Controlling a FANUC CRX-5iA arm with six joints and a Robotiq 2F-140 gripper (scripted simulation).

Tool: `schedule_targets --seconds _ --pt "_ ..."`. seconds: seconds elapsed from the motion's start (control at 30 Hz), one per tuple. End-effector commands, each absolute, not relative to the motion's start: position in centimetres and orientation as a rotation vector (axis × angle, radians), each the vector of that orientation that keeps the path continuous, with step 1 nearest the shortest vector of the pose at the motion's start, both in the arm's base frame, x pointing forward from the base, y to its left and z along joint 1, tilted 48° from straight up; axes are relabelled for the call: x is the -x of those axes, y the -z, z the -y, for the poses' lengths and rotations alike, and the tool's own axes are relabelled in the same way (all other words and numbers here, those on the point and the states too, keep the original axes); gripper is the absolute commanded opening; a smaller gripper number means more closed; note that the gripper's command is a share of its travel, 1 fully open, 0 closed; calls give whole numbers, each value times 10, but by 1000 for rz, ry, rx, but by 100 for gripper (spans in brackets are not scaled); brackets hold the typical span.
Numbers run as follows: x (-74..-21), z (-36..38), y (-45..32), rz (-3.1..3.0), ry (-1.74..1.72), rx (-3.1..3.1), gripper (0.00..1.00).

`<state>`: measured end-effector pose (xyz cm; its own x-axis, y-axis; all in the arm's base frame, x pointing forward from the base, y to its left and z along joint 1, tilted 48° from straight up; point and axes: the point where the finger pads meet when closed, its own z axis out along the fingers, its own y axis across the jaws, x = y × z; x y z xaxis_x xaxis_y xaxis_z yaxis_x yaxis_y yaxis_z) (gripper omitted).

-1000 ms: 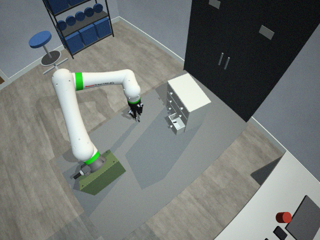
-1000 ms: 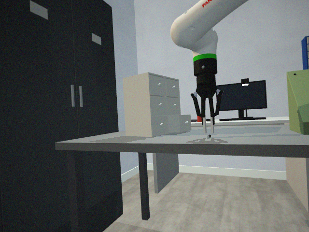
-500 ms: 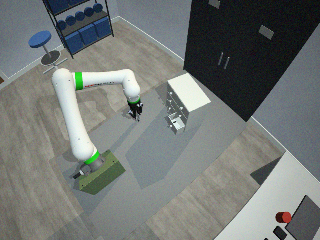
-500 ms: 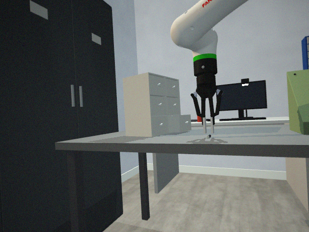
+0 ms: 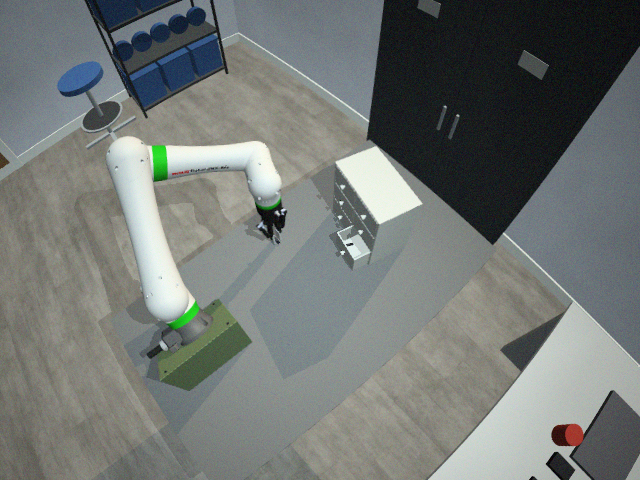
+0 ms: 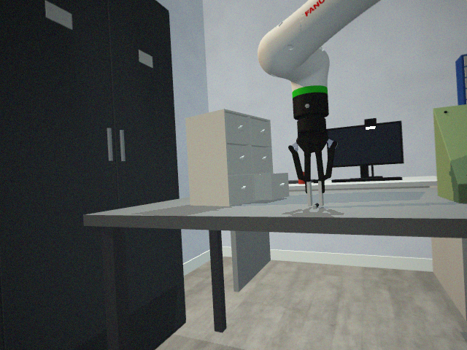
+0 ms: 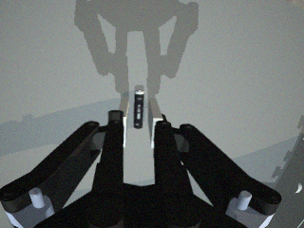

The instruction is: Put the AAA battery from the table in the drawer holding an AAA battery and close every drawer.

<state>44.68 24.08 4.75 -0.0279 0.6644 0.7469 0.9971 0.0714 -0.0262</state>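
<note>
The AAA battery (image 7: pixel 139 109) lies on the grey table, a small dark cylinder with a light end. It also shows in the exterior view (image 6: pixel 316 205). My gripper (image 7: pixel 138 108) points straight down, its fingertips down at the table on either side of the battery with a small gap on each side; it is narrowly open and grips nothing. It also shows in the top and exterior views (image 5: pixel 274 236) (image 6: pixel 315 202). The white chest (image 5: pixel 374 191) (image 6: pixel 230 156) stands to the right. Its bottom drawer nearest the table front (image 5: pixel 353 249) (image 6: pixel 276 185) is pulled out part way, with a small dark thing (image 5: pixel 350 244) inside.
The arm's green base block (image 5: pixel 199 343) sits at the table's near left. A tall black cabinet (image 5: pixel 496 98) stands behind the chest. A desk with a monitor (image 6: pixel 363 144) and a red cup (image 5: pixel 566 435) stands off to the side.
</note>
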Motion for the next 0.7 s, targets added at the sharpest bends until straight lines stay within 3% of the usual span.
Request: schedule_targets --seconds 0.0,0.67 --pt "-447 -242 -46 1757 714 1654 15" --pt "-447 -244 -45 1757 714 1654 15"
